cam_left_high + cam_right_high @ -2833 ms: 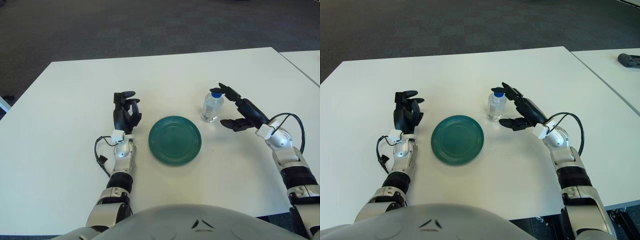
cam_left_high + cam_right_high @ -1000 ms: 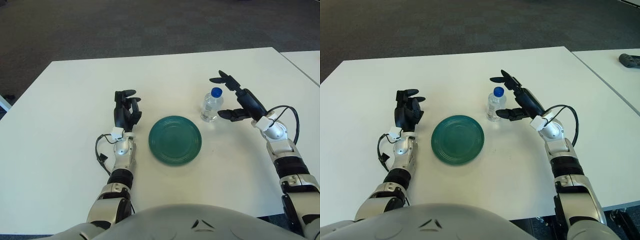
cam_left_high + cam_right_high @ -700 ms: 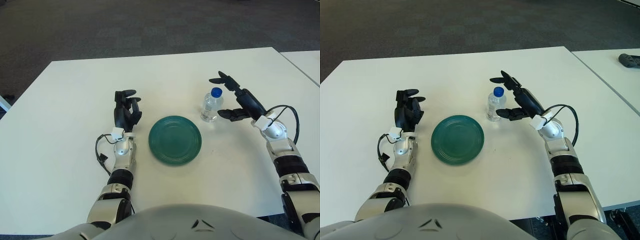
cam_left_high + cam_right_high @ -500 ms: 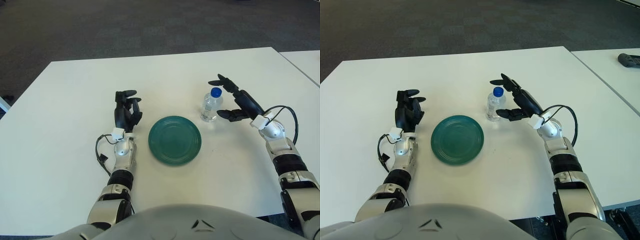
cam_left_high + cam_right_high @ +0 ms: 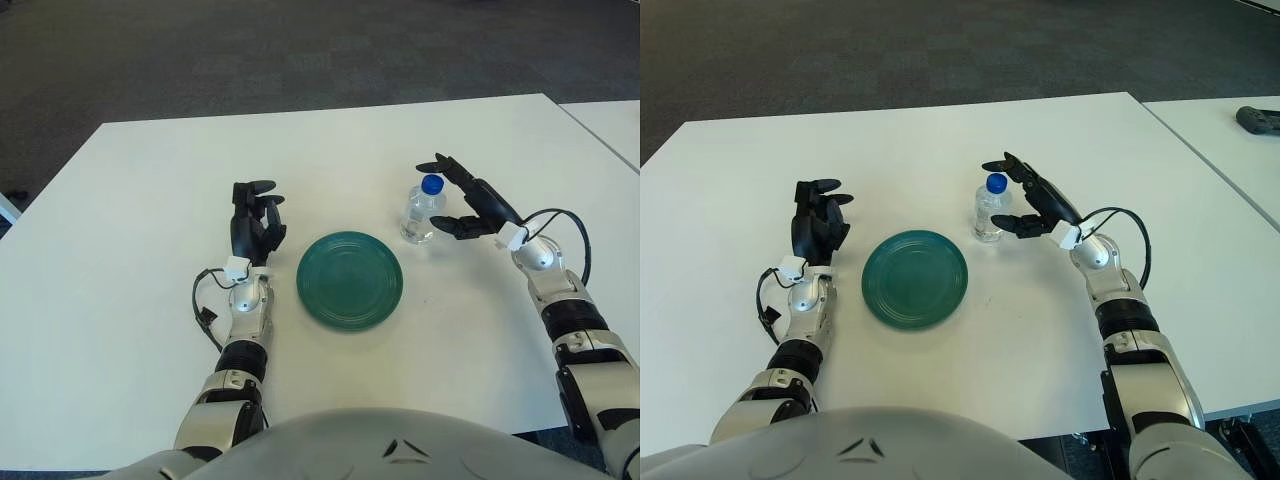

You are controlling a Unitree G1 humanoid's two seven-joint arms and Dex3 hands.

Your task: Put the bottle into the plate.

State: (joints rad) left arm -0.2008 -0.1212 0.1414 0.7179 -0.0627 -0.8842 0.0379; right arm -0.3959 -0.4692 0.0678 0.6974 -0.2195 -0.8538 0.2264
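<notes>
One bottle (image 5: 423,212) stood upright on the white bench (image 5: 140,300), toward the right half of the surface and roughly midway between the far and near edges. It was a small clear bottle with a blue cap. It was just beside the green plate (image 5: 350,280), on the side nearer the right edge, and clear of the plate's rim. The plate lay flat and carried nothing.

The right hand (image 5: 470,205) was positioned just beside the bottle on its right-edge side. Its fingers (image 5: 440,165) were spread, one group reaching above the cap level and the thumb beside the bottle's body. No contact with the bottle was evident; a gap appeared between fingers and bottle in both views. The hand held nothing.

The left hand (image 5: 252,228) showed beside the plate on the side nearer the left edge, fingers pointing up and loosely curled, holding nothing. It was idle.

Assessment: the step in hand was the approach to the grasp; the bottle had not been lifted. The next move would call for advancing the right hand until the bottle sat between the spread fingers, closing on the body below the cap, lifting clear of the bench, carrying it across the plate's rim and setting it down within. A light, narrow bottle would likely tip if nudged before closure.
</notes>
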